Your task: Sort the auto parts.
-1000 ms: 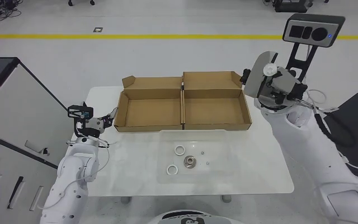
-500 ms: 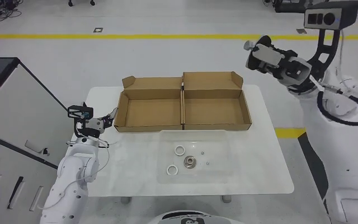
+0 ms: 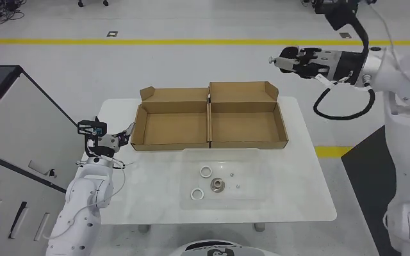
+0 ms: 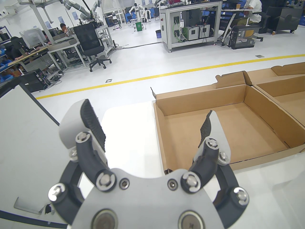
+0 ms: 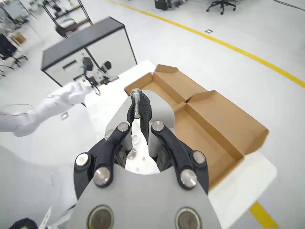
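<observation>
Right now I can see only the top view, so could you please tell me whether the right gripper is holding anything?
Observer: Yes. The right gripper is shut on a threaded bolt, which lies lengthwise between the pads with its hex end at the fingertips.
Operator: Thank you. Is the left gripper carrying a part as well?
Observer: No. The left gripper is open and empty.
</observation>
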Controlling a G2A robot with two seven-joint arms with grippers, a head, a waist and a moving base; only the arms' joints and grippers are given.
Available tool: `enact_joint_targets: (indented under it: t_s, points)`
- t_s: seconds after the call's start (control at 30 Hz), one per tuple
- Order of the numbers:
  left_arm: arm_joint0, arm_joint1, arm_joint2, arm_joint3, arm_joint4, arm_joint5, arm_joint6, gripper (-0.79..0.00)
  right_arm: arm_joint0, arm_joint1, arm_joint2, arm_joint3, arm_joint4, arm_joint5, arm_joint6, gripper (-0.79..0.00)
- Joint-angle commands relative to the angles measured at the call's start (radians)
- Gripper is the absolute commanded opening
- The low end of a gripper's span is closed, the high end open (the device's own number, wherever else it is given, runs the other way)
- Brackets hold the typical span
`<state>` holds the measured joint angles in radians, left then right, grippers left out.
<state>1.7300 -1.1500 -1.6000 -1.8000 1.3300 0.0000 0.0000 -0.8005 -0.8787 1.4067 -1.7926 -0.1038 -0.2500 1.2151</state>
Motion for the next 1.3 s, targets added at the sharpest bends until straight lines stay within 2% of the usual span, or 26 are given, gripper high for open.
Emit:
enact_joint_targets:
  t_s: [0.0,0.17,0.4,0.6,1.0,1.27]
  points:
    - [0.000,0.000,0.000,0.000,0.000,0.000,0.000,0.000,0.049,-0.003,-0.060,0.040,-0.073,-0.017,0.022,-0.785]
    - [0.000,0.000,0.000,0.000,0.000,0.000,0.000,0.000,0.117,-0.013,-0.186,0.130,-0.209,-0.044,0.058,-0.785]
    - [0.000,0.000,0.000,0.000,0.000,0.000,0.000,0.000,0.155,-0.025,-0.308,0.235,-0.334,-0.065,0.085,-0.785]
    - [0.000,0.000,0.000,0.000,0.000,0.000,0.000,0.000,0.160,-0.037,-0.393,0.329,-0.396,-0.081,0.093,-0.785]
    - [0.000,0.000,0.000,0.000,0.000,0.000,0.000,0.000,0.137,-0.061,-0.515,0.418,-0.469,-0.084,0.066,-0.785]
    - [0.000,0.000,0.000,0.000,0.000,0.000,0.000,0.000,0.141,-0.088,-0.596,0.495,-0.533,-0.040,0.028,-0.785]
